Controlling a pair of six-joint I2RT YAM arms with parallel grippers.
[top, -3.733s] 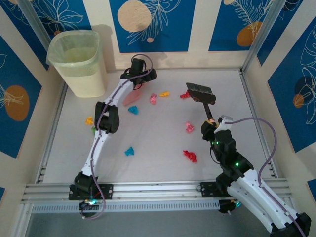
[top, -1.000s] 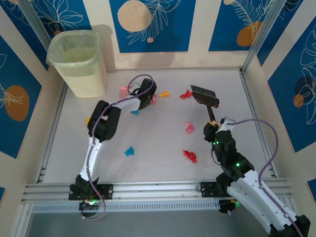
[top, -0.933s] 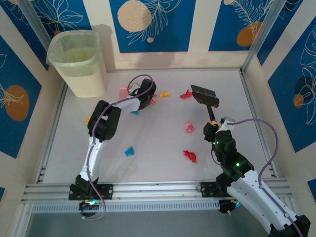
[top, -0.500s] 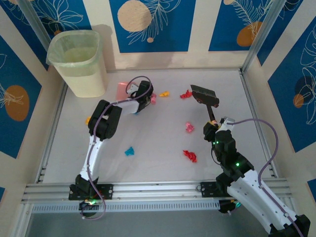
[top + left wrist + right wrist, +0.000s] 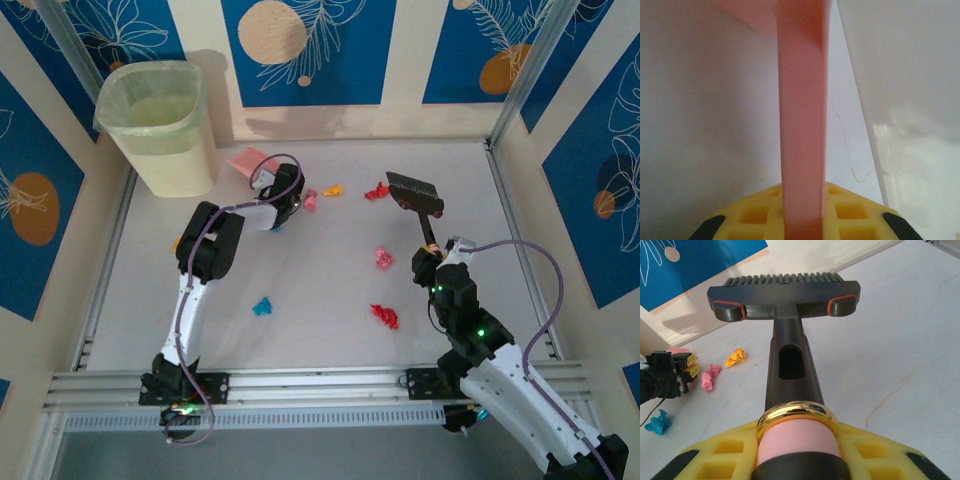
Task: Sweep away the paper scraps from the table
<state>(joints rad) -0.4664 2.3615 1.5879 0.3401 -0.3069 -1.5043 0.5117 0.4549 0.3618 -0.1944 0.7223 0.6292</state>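
Several paper scraps [image 5: 384,317] lie scattered across the table [image 5: 320,270], inside its rails [image 5: 522,250].

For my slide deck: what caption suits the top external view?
Left gripper grips the pink dustpan, right gripper holds the black brush; paper scraps lie scattered on the table.

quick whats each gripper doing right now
left gripper: closed on the pink dustpan handle
right gripper: closed on the brush handle

Pale table [image 5: 320,280], scattered paper scraps [image 5: 384,316], bin [image 5: 160,125] far left
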